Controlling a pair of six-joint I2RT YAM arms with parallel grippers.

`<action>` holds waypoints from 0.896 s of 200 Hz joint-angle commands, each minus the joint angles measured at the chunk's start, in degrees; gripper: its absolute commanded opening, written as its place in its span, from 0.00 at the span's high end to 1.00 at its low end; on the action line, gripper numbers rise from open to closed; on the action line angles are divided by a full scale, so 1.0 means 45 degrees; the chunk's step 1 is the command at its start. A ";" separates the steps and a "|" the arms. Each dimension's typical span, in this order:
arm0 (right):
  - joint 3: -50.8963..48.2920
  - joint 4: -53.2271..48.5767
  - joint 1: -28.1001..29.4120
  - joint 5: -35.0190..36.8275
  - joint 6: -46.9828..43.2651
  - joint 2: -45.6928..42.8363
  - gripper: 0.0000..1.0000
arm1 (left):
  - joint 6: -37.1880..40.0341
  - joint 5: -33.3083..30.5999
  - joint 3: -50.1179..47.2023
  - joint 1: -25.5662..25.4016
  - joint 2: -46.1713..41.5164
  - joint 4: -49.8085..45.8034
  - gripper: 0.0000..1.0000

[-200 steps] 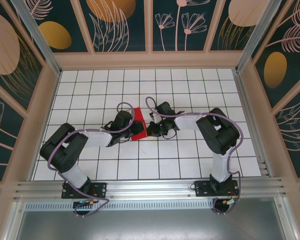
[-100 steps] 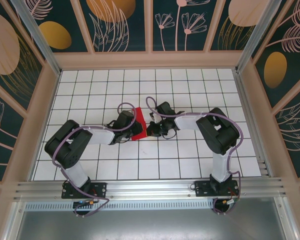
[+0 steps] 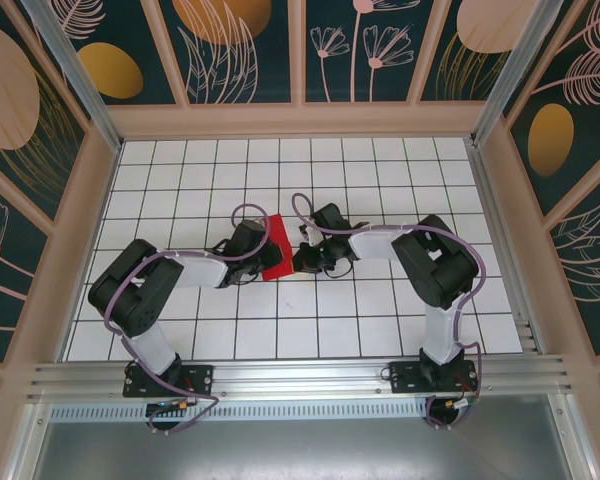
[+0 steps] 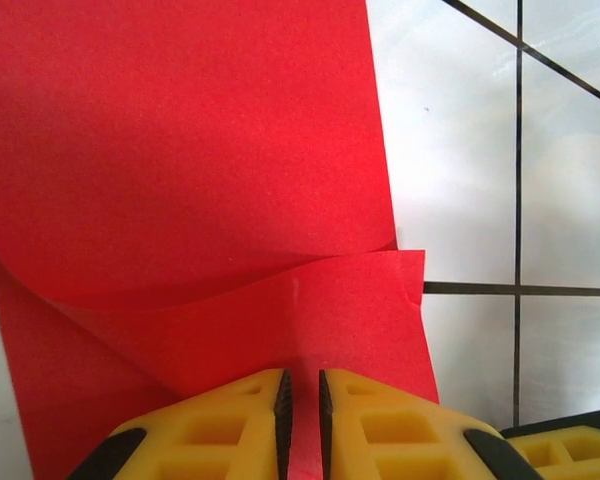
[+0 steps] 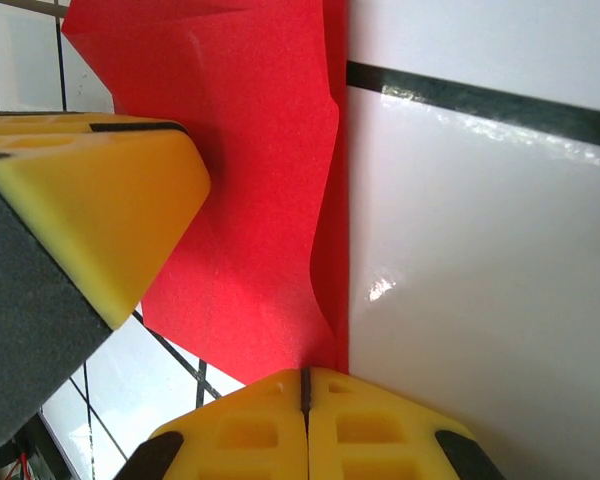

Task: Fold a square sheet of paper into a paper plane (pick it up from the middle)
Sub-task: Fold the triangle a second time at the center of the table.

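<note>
Left pincer part open over red paper, right pincer pinched tight on it; paper half-hidden from above

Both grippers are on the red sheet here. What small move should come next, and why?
Probably the left gripper should press down the loose fold in the red square sheet of paper. The turned-over part curves loosely, with no flat crease, while the right gripper pinches the sheet's other side, steadying it.
</note>
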 commanded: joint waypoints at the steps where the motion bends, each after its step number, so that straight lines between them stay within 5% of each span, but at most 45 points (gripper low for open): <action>1: -0.0575 -0.1482 -0.0079 0.1835 -0.0073 0.1143 0.93 | 0.0083 -0.1715 -0.0212 0.0657 0.0054 -0.1032 0.81; 179: -0.0672 -0.1502 -0.0123 0.1918 -0.0035 0.1192 0.92 | 0.0577 -0.2828 -0.0504 0.1757 -0.0734 -0.1103 0.79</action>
